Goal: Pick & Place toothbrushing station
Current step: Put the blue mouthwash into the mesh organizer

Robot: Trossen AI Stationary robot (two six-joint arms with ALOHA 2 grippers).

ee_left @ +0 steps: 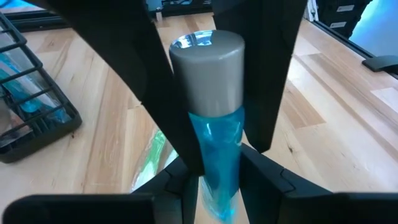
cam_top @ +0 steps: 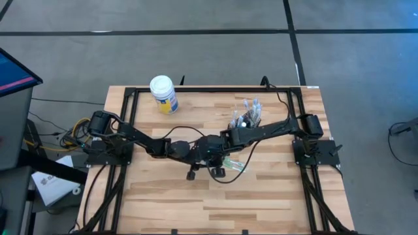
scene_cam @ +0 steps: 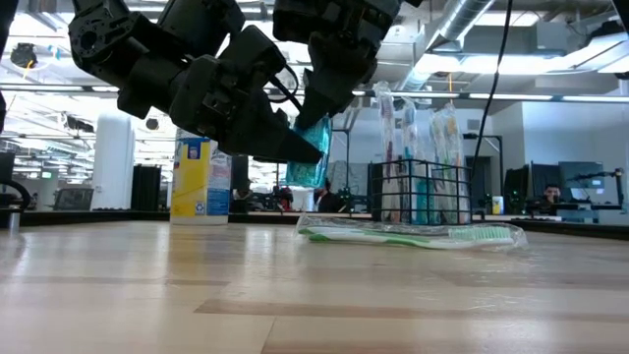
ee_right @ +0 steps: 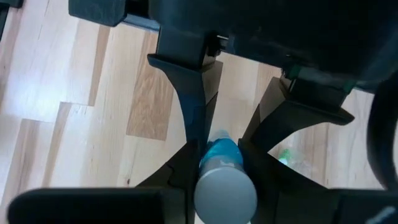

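the teal tube (ee_left: 214, 149) hangs in the air above the wooden table (cam_top: 274, 196), in front of the black wire-mesh holder (scene_cam: 421, 192), cap pointing up. both grippers meet on it: the left gripper (ee_left: 214, 134) has a finger on each side of the tube's body, and the right gripper (ee_right: 225, 140) straddles the same tube from the opposite end. whether each pair of fingers is truly pressing the tube or only bracketing it cannot be told, so which arm carries the weight is unclear. this looks like a handover between arms.

to do it well, the receiving gripper should be firmly pinched on the tube before the other lets go, and the giver should spread wide and back straight off along its own fingers so it does not drag the soft tube sideways.

just in front of the holder, a wrapped green toothbrush (scene_cam: 413, 234) lies flat on the table, under the two grippers. other toothbrushes (scene_cam: 403, 147) stand upright inside the holder. a white-lidded jar (cam_top: 163, 94) stands well to the holder's side, out of play.
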